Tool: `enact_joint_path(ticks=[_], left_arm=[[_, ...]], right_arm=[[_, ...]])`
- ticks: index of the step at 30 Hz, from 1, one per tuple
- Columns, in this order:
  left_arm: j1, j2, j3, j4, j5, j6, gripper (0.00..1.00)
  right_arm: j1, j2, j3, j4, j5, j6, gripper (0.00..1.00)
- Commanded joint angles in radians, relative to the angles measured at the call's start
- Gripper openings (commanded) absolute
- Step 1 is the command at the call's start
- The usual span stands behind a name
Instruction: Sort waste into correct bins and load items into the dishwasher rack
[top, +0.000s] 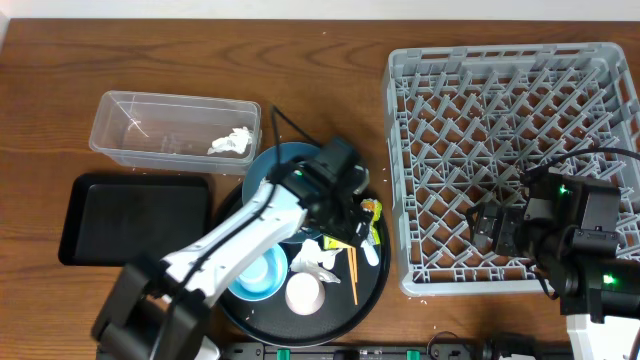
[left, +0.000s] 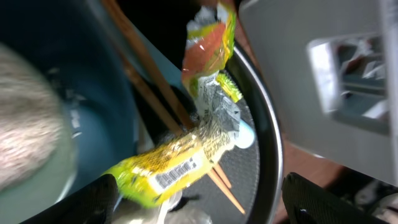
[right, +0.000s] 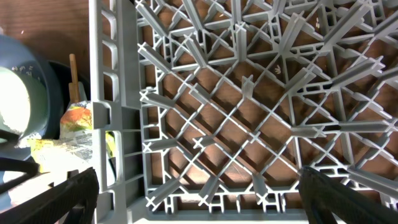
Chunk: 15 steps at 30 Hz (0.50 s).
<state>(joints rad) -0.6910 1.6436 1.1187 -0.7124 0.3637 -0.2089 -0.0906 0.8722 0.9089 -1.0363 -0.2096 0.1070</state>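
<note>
- The left arm, white with black joints, enters at 7 o'clock of the overhead view and stretches toward 1 o'clock across the round black tray (top: 372, 285).
- The left gripper (left: 199, 190) hangs over the tray's 2 o'clock edge. Its jaws stand wide apart, with nothing pinched between them.
- The right arm, black, comes in from 4 o'clock. The right gripper (right: 199, 186) hovers above the dishwasher rack (top: 515, 60) near its 7 o'clock corner, jaws spread wide and holding nothing.
- At least two snack wrappers (left: 171, 168) lie between the left fingers (left: 93, 202). They are crinkled foil, yellow-green with print, and one has an orange patch.
- Two thin wooden chopsticks (left: 146, 78) run slantwise under the wrappers.
- On the round tray sit one dark-blue dish (top: 275, 160) at 12 o'clock, one light-blue bowl (top: 262, 278) at 7 o'clock and one pale pink cup (top: 305, 293) at 6 o'clock.
- A crumpled white napkin (top: 318, 262) lies near the tray's middle.
- One clear tub (top: 150, 125), rectangular with rounded corners, stands at 10 o'clock of the table and holds one crumpled napkin.
- One flat black rectangular tray (top: 135, 220) lies at 9 o'clock.
- The rack is light-grey plastic, square, with a diamond lattice floor and upright pegs. It fills the 3 o'clock side.
</note>
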Motion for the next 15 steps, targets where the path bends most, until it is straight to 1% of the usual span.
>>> enact_joint_path(ticks=[1, 9, 12, 14, 15], left_arm=[[-0.034, 0.057, -0.012, 0.010, -0.071, 0.006, 0.86], [-0.052, 0.104, -0.012, 0.040, -0.087, 0.005, 0.85], [-0.052, 0.104, -0.012, 0.026, -0.087, 0.005, 0.76], [-0.052, 0.103, -0.012, 0.016, -0.087, 0.005, 0.68], [-0.052, 0.103, -0.012, 0.013, -0.087, 0.005, 0.61]], right_arm=[[0.000, -0.003, 0.019, -0.004, -0.004, 0.012, 0.99], [0.000, -0.003, 0.019, -0.004, -0.004, 0.012, 0.99], [0.000, -0.003, 0.019, -0.004, -0.004, 0.012, 0.99], [0.000, -0.003, 0.019, -0.004, -0.004, 0.012, 0.99], [0.000, -0.003, 0.019, -0.004, -0.004, 0.012, 0.99]])
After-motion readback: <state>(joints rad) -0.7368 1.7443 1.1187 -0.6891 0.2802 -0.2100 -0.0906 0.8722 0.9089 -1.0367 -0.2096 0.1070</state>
